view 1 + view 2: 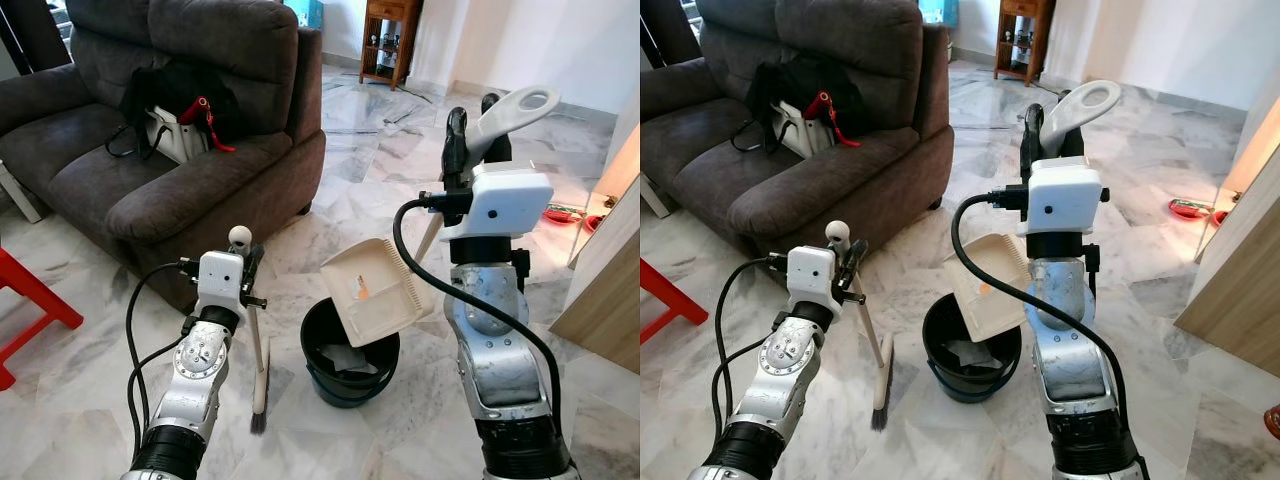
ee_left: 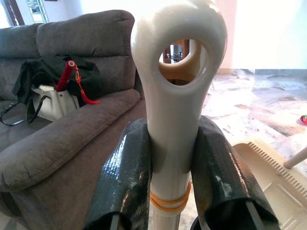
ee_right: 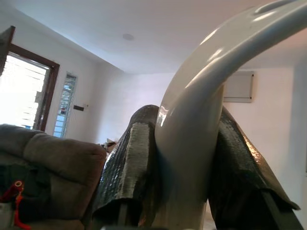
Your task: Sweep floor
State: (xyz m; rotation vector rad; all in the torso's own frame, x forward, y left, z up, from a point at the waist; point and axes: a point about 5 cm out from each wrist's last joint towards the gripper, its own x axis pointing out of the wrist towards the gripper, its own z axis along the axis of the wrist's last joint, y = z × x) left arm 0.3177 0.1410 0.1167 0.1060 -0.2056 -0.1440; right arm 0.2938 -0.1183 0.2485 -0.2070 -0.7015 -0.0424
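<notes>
Two tools are in hand — the emptying step, by my reading. The right gripper [image 1: 478, 125] pinches the cream dustpan's handle [image 1: 515, 108], its pan [image 1: 378, 290] tilted below the fingers over the black bin [image 1: 348, 352]. The left gripper [image 2: 175, 158] clamps the small broom [image 1: 258, 370], bristles on the marble floor [image 1: 90, 380]. An orange mark shows inside; next calls for drawing the pan back from over the bin.

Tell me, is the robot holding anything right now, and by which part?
Yes. The left gripper clamps the broom near the looped top of its handle. The right gripper clamps the dustpan by its handle, tilted over the black bin.
</notes>
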